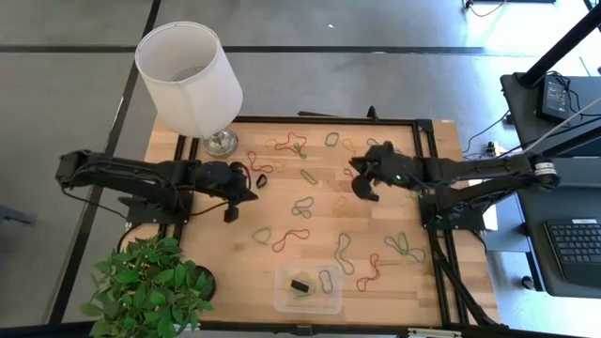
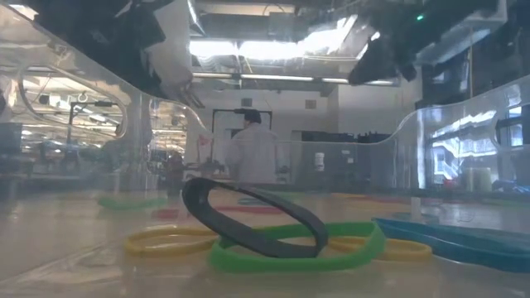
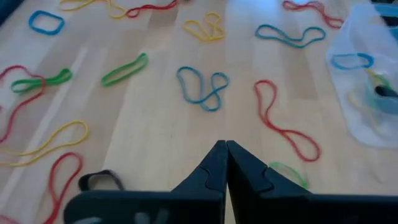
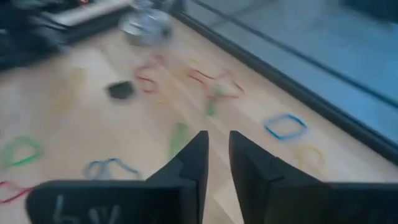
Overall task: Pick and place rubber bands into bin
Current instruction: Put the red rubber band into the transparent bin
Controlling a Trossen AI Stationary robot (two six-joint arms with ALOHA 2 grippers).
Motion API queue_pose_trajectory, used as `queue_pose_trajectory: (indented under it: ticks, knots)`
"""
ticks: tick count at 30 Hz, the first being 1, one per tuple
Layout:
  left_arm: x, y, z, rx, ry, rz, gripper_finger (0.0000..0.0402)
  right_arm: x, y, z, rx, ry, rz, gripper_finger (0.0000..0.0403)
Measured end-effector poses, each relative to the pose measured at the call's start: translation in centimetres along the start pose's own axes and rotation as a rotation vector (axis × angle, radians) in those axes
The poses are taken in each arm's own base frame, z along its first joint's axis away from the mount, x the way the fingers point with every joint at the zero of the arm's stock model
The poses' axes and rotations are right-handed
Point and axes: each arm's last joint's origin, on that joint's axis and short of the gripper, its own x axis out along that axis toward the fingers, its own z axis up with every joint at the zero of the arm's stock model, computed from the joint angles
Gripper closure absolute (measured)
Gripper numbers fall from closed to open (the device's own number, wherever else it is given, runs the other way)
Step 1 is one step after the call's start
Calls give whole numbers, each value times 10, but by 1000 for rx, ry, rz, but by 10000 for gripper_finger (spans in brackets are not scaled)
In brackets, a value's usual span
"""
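Observation:
Many rubber bands in red, green, yellow and blue lie scattered flat on the wooden table, such as a red one and a green one. The clear bin stands at the near edge and holds a black band, a green band and a yellow band. My left gripper hangs shut and empty above the table's left half, with a blue band on the wood ahead of its tips. My right gripper hovers over the right half, fingers slightly apart, nothing between them.
A white-shaded lamp stands at the far left corner, its metal base on the wood. A potted plant sits at the near left. A black frame rail borders the table. A person stands far behind.

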Motion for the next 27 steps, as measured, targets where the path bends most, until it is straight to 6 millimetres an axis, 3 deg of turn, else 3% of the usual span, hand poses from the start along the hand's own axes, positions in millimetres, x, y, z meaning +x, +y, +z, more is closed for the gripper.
queue_pose_trajectory:
  ticks: [10, 17, 27]
  knots:
    - [0, 10, 0, -10, -37, 43, 399, 33, -48, 7, 223, 520, -384, 322]
    - [0, 11, 4, -14, -72, 50, 399, 71, -60, -7, 225, 747, -269, 322]
    - [0, 11, 4, -17, -71, 51, 399, 114, -45, -33, 215, 846, -200, 322]
